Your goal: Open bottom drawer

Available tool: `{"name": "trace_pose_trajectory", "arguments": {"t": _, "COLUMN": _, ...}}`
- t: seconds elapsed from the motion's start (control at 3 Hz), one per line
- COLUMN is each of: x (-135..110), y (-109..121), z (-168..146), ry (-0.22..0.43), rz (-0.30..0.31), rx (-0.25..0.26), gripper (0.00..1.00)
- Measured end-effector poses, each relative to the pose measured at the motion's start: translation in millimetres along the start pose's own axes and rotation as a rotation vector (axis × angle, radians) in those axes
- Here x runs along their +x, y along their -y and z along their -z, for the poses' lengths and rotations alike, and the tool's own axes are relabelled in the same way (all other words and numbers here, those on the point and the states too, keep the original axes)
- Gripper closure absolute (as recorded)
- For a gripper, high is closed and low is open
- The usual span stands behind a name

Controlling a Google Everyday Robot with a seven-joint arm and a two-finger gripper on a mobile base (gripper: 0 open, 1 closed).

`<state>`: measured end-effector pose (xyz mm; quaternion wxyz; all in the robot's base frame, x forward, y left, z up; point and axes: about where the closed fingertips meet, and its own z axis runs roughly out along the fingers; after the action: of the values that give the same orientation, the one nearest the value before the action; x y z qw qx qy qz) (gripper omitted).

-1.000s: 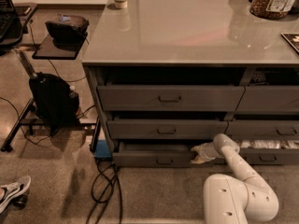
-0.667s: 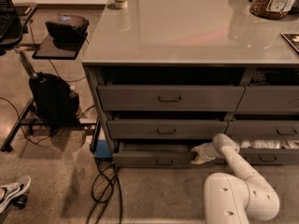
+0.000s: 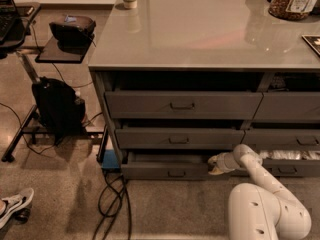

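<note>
Dark-grey bottom drawer (image 3: 165, 170) sits lowest in the left stack, partly pulled out, its front proud of the middle drawer (image 3: 177, 138) above it. The gripper (image 3: 216, 164) rests at the right end of the bottom drawer's front, off the centred handle (image 3: 176, 173), probably to pull on the side edge; whether it is parted or closed cannot be told. Floor (image 3: 165, 209) ahead of the bottom drawer allows further travel; cables (image 3: 112, 194) lie near its left corner
</note>
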<state>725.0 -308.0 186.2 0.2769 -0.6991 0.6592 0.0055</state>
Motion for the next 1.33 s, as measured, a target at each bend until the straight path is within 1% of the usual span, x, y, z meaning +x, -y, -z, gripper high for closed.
{"name": "trace_pose_trajectory", "arguments": {"t": 0.67, "x": 2, "y": -25, "z": 8, "ry": 0.008, "rz": -0.006, "rx": -0.019, "gripper": 1.0}}
{"name": "trace_pose_trajectory", "arguments": {"t": 1.0, "x": 2, "y": -25, "z": 8, "ry": 0.008, "rz": -0.006, "rx": -0.019, "gripper": 1.0}}
{"name": "trace_pose_trajectory", "arguments": {"t": 1.33, "x": 0, "y": -44, "z": 9, "ry": 0.008, "rz": 0.019, "rx": -0.037, "gripper": 1.0}}
